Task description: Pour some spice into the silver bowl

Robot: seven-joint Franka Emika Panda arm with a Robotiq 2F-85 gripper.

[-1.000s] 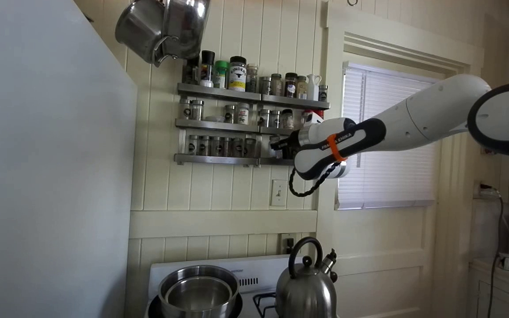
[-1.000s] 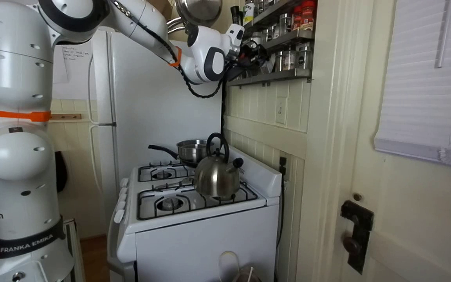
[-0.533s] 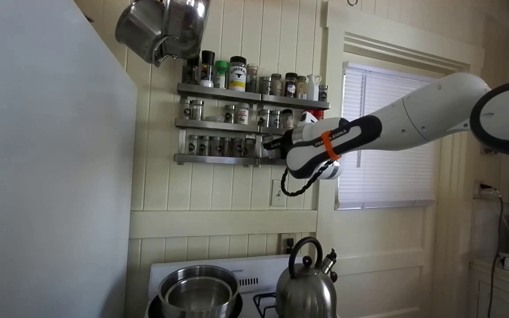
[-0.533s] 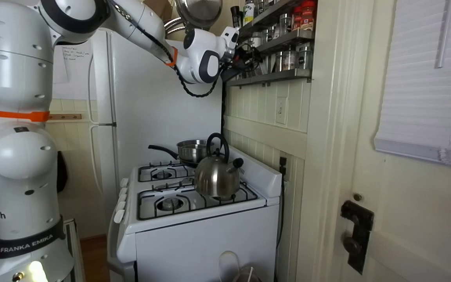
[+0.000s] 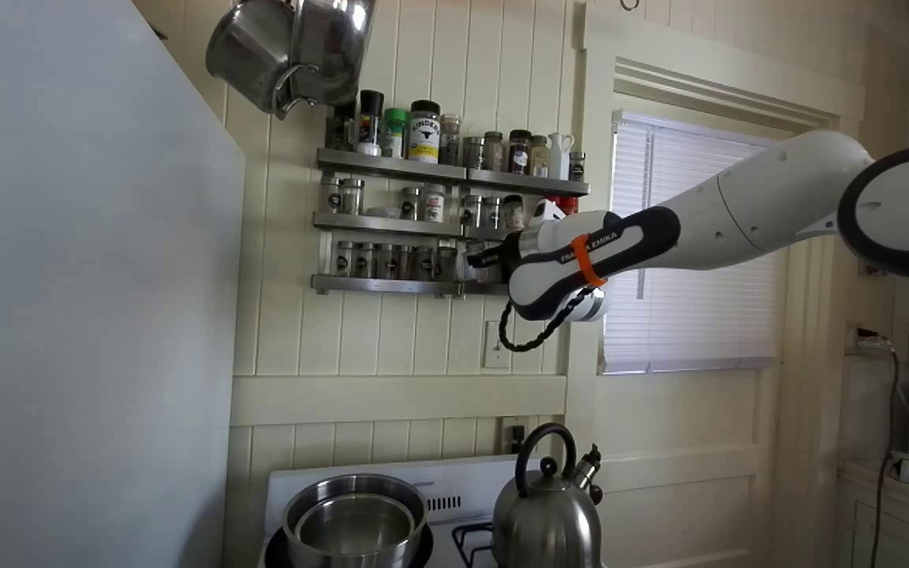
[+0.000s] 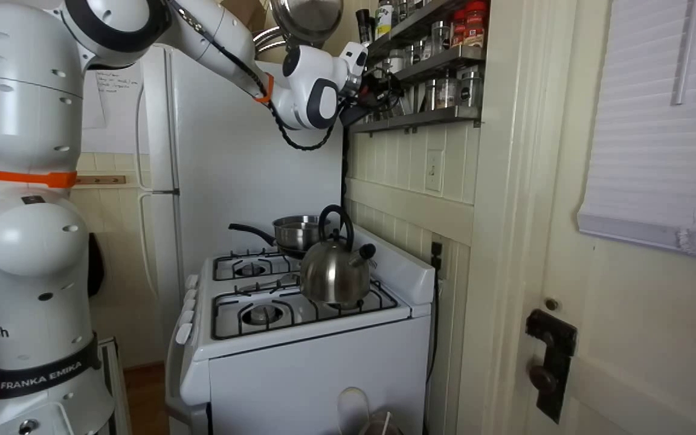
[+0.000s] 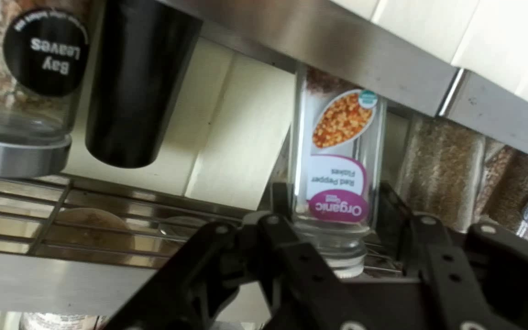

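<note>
The gripper (image 7: 335,197), only jar-wide, pinches the red pepper flakes jar (image 7: 335,158) right of centre in the wrist view. Well below — lower left in an exterior view — the silver bowl (image 5: 356,484) sits on the stove (image 5: 474,477) before a panelled wall (image 5: 399,339).

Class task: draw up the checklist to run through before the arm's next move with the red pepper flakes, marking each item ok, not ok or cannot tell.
1. Spice identified: ok; the red pepper flakes jar shows its name in the wrist view.
2. Pincer gripping the jar: ok; shut on both sides of it.
3. Jar drawn out past the shelf's front edge: not ok; its base is hidden behind that edge.
4. Jar open for pouring: cannot tell whether it is capped.
5. Silver bowl uncovered: ok; no lid on it.
6. Steel kettle apart from the bowl: ok; a gap shows in an exterior view.
</note>
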